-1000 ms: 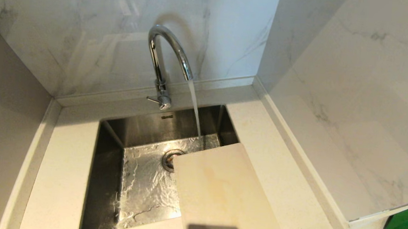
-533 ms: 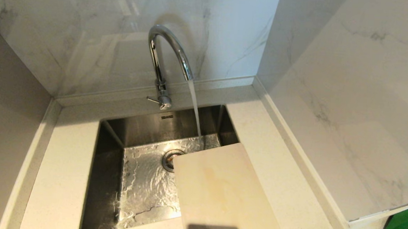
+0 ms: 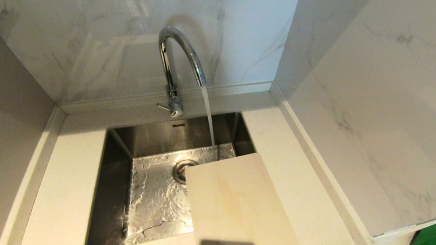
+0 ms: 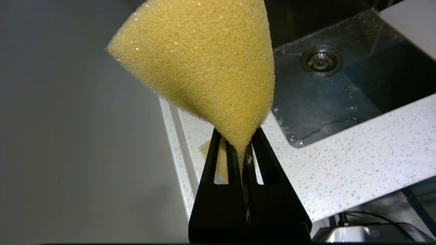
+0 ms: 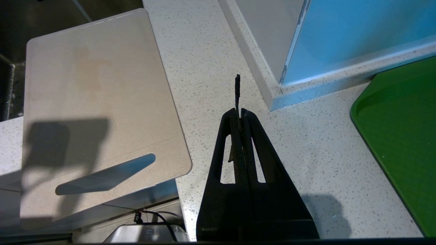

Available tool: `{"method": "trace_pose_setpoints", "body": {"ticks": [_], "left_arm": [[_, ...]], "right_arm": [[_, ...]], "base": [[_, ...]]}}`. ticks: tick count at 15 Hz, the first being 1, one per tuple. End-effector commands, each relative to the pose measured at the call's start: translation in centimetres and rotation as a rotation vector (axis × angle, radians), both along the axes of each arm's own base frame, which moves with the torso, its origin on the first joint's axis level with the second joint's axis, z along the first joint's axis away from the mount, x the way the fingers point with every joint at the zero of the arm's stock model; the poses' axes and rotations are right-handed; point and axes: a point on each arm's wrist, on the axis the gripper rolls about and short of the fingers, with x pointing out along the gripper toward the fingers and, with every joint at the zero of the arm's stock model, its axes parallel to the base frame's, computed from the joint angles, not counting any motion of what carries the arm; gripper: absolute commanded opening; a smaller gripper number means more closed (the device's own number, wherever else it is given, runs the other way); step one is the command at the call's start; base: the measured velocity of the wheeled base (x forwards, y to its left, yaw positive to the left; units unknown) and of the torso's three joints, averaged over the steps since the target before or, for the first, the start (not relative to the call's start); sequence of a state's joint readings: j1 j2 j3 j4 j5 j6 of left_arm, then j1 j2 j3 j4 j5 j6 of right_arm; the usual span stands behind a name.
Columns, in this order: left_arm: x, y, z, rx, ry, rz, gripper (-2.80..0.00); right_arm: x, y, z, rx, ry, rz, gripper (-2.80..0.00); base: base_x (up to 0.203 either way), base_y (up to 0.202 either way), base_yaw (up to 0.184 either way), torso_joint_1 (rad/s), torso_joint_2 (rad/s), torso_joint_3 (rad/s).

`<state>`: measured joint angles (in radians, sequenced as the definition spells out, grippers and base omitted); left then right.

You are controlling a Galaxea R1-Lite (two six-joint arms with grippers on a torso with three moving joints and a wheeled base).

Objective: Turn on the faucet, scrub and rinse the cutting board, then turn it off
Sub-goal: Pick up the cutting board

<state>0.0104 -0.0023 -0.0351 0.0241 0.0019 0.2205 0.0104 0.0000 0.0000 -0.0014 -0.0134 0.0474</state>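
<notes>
Beside sink — fingers clamping sponge

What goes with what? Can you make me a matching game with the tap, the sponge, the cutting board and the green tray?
Things:
1. faucet
2. sponge
3. cutting board
4. green tray

States:
A. pinched in the left tool
B. lying half over the sink
C. running water
D. sitting on the counter by the empty, shut right tool

Pairs: 1-C, 2-A, 3-B, 4-D
</notes>
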Motion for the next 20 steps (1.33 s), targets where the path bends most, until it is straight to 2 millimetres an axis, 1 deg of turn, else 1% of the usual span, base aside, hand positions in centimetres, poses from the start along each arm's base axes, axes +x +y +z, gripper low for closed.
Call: {"method": "trace_pose_setpoints", "body": {"ticks": [1,4,11,15,16,20], "left_arm": [[0.19,-0.03,-0.57,-0.08,0.015,-0.016,-2.8],[0.25,-0.04,-0.75,-0.133,0.018,-0.021,-2.8],[0.26,-0.03,-0.74,-0.19,0.014,-0.015,-2.8],[0.27,-0.01,-0.76,-0.188,0.012,-0.008,-2.8],[0.27,0.01,-0.77,-0.191,0.012,0.003,-2.8],[0.27,0.02,-0.75,-0.207,0.01,0.008,-2.8]], "right_arm": [[0.0,0.0,-0.04,0.0,0.0,0.0,-2.8],[0.0,0.0,-0.04,0.0,0.0,0.0,-2.8],[0.0,0.0,-0.04,0.0,0.0,0.0,-2.8],[0.0,0.0,-0.04,0.0,0.0,0.0,-2.8],[0.0,0.0,-0.04,0.0,0.0,0.0,-2.8],[0.0,0.0,-0.04,0.0,0.0,0.0,-2.8]], "base": [[0.0,0.0,0.0,0.0,0.0,0.0],[0.0,0.0,0.0,0.0,0.0,0.0],[0.0,0.0,0.0,0.0,0.0,0.0],[0.0,0.0,0.0,0.0,0.0,0.0],[-0.05,0.0,-0.024,0.019,0.01,0.0],[-0.164,0.0,-0.013,0.0,0.0,0.001]]}}
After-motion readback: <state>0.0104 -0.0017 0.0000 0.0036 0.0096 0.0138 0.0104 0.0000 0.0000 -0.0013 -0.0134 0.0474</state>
